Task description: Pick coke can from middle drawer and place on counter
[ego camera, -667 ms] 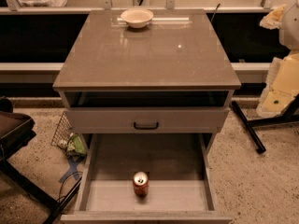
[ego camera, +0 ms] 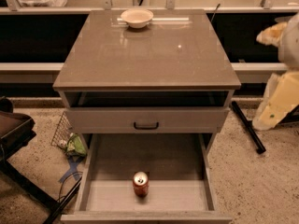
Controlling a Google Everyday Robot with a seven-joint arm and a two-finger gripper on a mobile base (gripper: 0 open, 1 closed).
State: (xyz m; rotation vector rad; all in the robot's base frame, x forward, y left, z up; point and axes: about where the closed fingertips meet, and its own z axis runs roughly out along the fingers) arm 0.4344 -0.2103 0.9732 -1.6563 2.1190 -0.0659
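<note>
The coke can (ego camera: 140,184), red with a silver top, stands upright on the bare floor of the open middle drawer (ego camera: 98,197), near its front, in the middle. The counter (ego camera: 149,59) is the glossy grey-brown top slab above it. My gripper (ego camera: 273,33) is the pale shape at the right edge, level with the counter's right side, well above and to the right of the can and touching nothing. The pale arm body (ego camera: 280,101) is above it.
A white bowl (ego camera: 137,17) sits at the counter's back edge. The narrow upper drawer front with a black handle (ego camera: 145,125) stands closed above the middle drawer. A black bar (ego camera: 247,127) lies on the floor to the right; a wire basket (ego camera: 65,134) and dark chair (ego camera: 14,134) are on the left.
</note>
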